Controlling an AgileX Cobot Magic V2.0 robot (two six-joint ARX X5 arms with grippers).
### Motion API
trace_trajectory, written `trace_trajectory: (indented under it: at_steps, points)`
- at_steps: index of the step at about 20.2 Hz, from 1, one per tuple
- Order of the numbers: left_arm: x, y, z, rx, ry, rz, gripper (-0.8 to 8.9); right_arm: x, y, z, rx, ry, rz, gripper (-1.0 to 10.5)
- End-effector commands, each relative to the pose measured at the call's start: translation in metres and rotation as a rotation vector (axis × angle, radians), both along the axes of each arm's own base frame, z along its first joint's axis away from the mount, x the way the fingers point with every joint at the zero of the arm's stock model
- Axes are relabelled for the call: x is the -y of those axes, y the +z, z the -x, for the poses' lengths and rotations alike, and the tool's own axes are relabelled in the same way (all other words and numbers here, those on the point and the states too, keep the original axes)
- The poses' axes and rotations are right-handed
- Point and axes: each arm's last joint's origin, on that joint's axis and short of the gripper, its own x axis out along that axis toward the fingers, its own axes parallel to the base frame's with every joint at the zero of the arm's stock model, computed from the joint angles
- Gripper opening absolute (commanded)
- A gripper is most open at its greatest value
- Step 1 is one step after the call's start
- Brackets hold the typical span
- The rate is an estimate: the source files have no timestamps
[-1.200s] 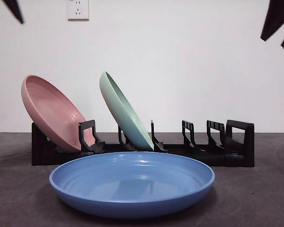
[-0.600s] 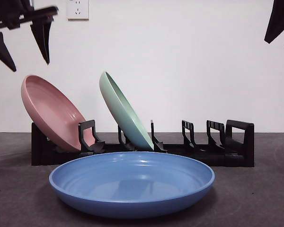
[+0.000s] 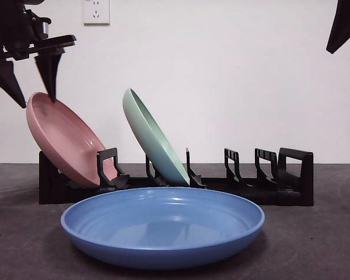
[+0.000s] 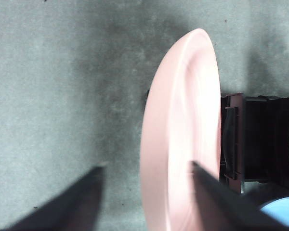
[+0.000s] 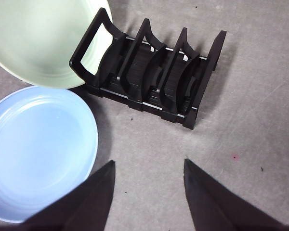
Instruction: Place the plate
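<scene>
Front view shows the left hand at about ten o'clock. A second ago only a black tip showed there; now it has come down to the top edge of the pink plate. Its fingers are wide, one on each side of that edge, and I cannot tell if they touch it. I think it is going to take this plate or push it straight.

The pink plate leans in the end slot of the black rack. A green plate leans near the middle of the rack. A blue plate lies flat on the counter at six o'clock, just in front of the rack.

The right hand waits high at one o'clock, fingers partly open, holding nothing.
</scene>
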Motion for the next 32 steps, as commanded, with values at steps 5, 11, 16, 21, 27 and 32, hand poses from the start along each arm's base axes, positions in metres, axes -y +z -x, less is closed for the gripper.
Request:
trace_trajectory:
  at_steps: [5, 11, 16, 21, 27, 32]
  points:
    - [0.001, 0.003, -0.005, 0.014, -0.007, -0.006, 0.84, -0.001, 0.002, -0.001, 0.010, 0.006, 0.004, 2.2]
    - [0.001, 0.005, -0.004, 0.010, -0.007, -0.007, 0.19, 0.000, 0.001, 0.000, -0.004, 0.006, 0.010, 2.2]
    - [0.001, 0.023, -0.003, 0.035, -0.007, -0.004, 0.19, 0.000, 0.001, 0.000, -0.004, 0.006, 0.010, 2.2]
    - [-0.001, 0.052, 0.005, 0.052, -0.010, -0.045, 0.19, 0.000, 0.001, 0.000, -0.003, 0.009, 0.012, 2.2]
    - [-0.010, 0.095, 0.027, 0.061, 0.055, -0.251, 0.19, 0.000, 0.001, 0.000, 0.007, 0.026, 0.026, 2.2]
    - [-0.013, 0.118, 0.042, 0.090, 0.041, -0.270, 0.18, 0.000, 0.001, 0.000, 0.009, 0.030, 0.030, 2.2]
